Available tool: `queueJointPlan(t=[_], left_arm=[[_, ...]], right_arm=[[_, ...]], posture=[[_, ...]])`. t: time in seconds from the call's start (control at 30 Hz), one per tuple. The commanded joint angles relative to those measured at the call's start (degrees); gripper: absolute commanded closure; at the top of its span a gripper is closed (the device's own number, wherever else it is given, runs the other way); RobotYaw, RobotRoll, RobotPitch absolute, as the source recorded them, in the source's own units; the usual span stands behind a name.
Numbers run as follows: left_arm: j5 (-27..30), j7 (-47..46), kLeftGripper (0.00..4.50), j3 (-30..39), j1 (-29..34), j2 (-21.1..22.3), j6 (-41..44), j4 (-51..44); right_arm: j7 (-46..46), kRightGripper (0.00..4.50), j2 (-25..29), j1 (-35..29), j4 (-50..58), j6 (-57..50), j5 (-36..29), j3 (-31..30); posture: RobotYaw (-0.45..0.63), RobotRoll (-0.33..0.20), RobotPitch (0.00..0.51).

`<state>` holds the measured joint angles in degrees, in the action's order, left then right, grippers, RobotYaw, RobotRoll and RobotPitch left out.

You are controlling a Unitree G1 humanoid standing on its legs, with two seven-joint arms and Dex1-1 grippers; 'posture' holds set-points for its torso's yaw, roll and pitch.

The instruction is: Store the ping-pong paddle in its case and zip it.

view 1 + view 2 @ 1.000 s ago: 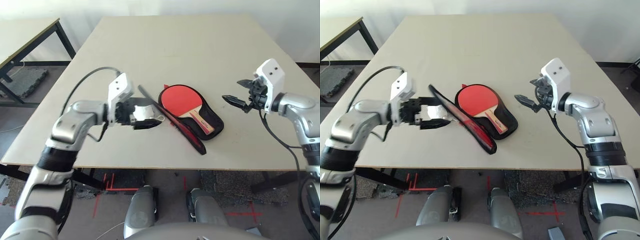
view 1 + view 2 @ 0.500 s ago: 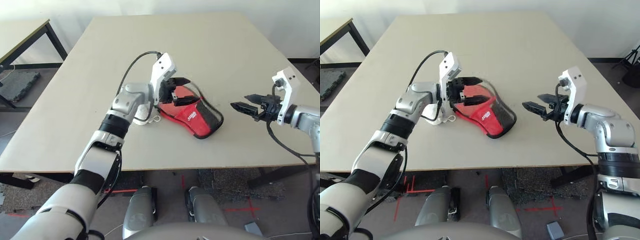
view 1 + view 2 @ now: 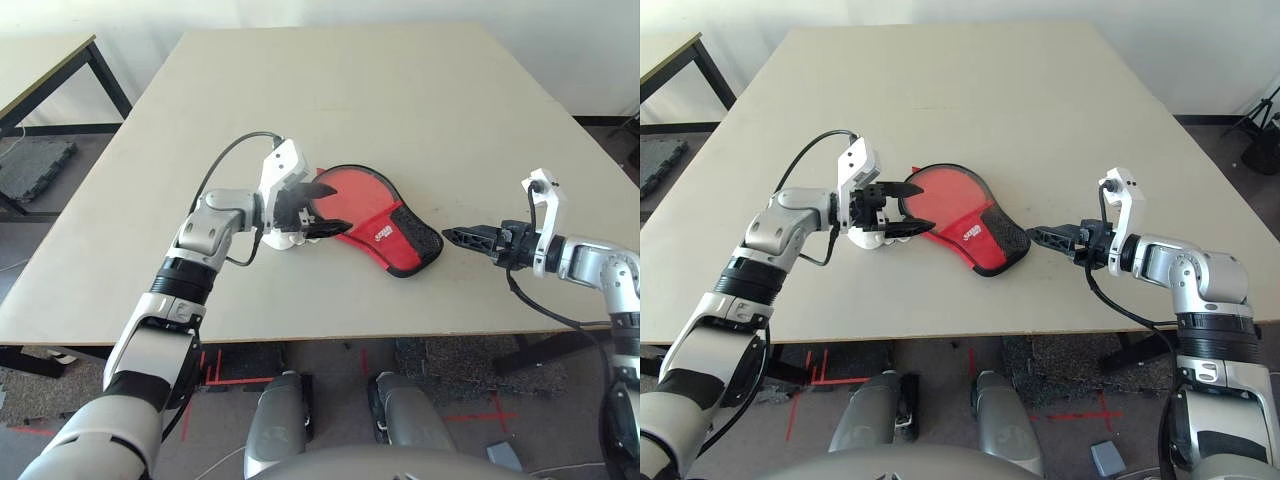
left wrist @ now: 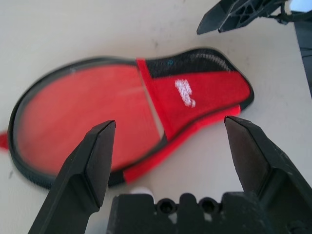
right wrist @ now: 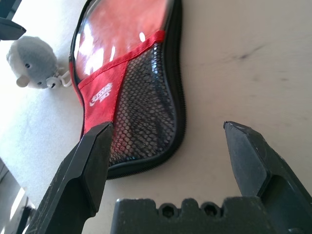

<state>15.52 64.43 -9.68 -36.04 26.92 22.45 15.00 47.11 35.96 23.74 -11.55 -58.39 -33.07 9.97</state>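
Behind the beige tabletop (image 3: 330, 90) is a white wall (image 3: 380, 12), and another table (image 3: 40, 65) stands on the grey floor (image 3: 70, 185).

Small plush toy (image 5: 33, 61) on a broad pale table (image 3: 940, 100).
Grey and white, with dark eyes and a pale cord loop (image 5: 64, 77); over by the left, a second table (image 3: 38, 65) with dark legs, and a dark mat (image 3: 35, 172) on the floor; below the near edge, red tape marks (image 3: 1080, 415) and a small grey box (image 3: 1107, 459); at far right, a black tripod (image 3: 1256, 112); behind, a white wall (image 3: 970, 10).
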Motion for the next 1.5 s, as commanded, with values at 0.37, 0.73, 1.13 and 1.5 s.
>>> queueJointPlan(t=[0.37, 0.73, 1.13, 1.5], left_arm=[[2.3, -0.6, 0.00, 2.7, 7.6, 5.3, 5.0, -9.1], [2.5, -1.4, 0.00, 2.6, 7.8, 4.7, 5.4, -9.8], [2.4, -1.6, 0.00, 2.7, 7.8, 4.9, 4.8, -9.2], [2.1, -1.6, 0.00, 2.6, 7.5, 5.0, 4.1, -8.4]], right_arm=[[1.3, 0.02, -2.7, 2.1, -3.7, 0.8, 1.2, -4.4], [-0.2, 0.02, -3.4, 2.2, -5.2, 0.2, 3.2, -6.4], [-0.3, 3.21, -4.0, 2.5, -5.9, -0.4, 3.4, -6.3], [-0.1, 4.49, -4.5, 3.1, -7.7, -0.3, 3.1, -5.2]], posture=[[0.11, 0.000, 0.099], [0.11, 0.000, 0.090], [0.11, 0.000, 0.089], [0.11, 0.000, 0.091]])
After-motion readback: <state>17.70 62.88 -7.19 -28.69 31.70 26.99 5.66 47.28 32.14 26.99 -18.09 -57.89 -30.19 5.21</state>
